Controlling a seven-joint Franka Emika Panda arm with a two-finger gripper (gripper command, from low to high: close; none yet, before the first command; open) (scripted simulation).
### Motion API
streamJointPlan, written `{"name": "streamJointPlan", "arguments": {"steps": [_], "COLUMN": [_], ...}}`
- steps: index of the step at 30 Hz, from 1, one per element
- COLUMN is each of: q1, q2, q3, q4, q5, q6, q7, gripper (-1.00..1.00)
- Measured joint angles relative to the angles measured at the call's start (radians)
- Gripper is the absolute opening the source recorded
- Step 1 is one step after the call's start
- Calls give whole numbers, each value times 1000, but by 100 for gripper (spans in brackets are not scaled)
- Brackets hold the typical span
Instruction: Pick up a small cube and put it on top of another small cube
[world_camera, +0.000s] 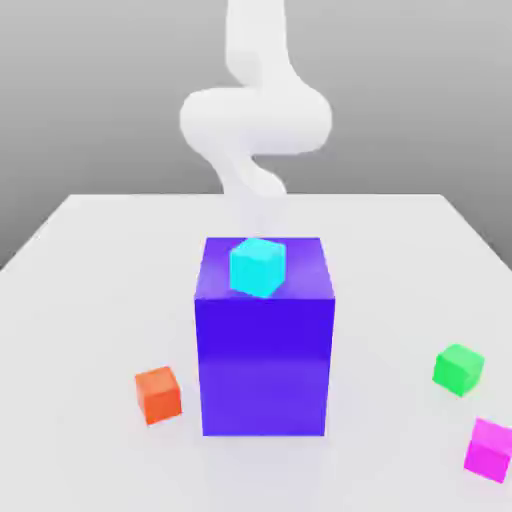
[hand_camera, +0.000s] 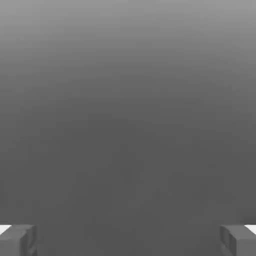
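A white tabletop (world_camera: 90, 260) carries five blocks. At its middle stands a large blue-violet block (world_camera: 264, 365), much taller than the rest, and on its top face sits a small cyan cube (world_camera: 257, 267), turned slightly so that one corner faces the camera. The cyan cube rests near the front edge of that top face, roughly centred from side to side.

To the exterior view's left of the big block, just beside its lower front corner, an orange cube (world_camera: 158, 393) lies on the tabletop, apart from the block. On the exterior view's right a green cube (world_camera: 459, 368) sits well away from the big block. The small cube (world_camera: 491, 449), bright magenta, lies near the green one, closer to the camera and close to the picture's right edge; the two do not touch. No block is inside anything, and nothing here is a container.

Behind the big block the white arm (world_camera: 255, 120) rises from the far side of the tabletop and bends overhead.

In the hand view the tool (hand_camera: 128, 240) has its two grey fingertips (hand_camera: 17, 240) standing wide apart, with nothing between them but a plain grey background.
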Motion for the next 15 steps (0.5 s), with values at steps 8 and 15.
{"name": "streamJointPlan", "arguments": {"steps": [8, 15], "q1": [74, 137], "q2": [296, 549], "q3": [78, 147], "q4": [-11, -21], "q5": [-38, -82], "q6": [96, 178], "q7": [-87, -154], "gripper": [0, 0]}}
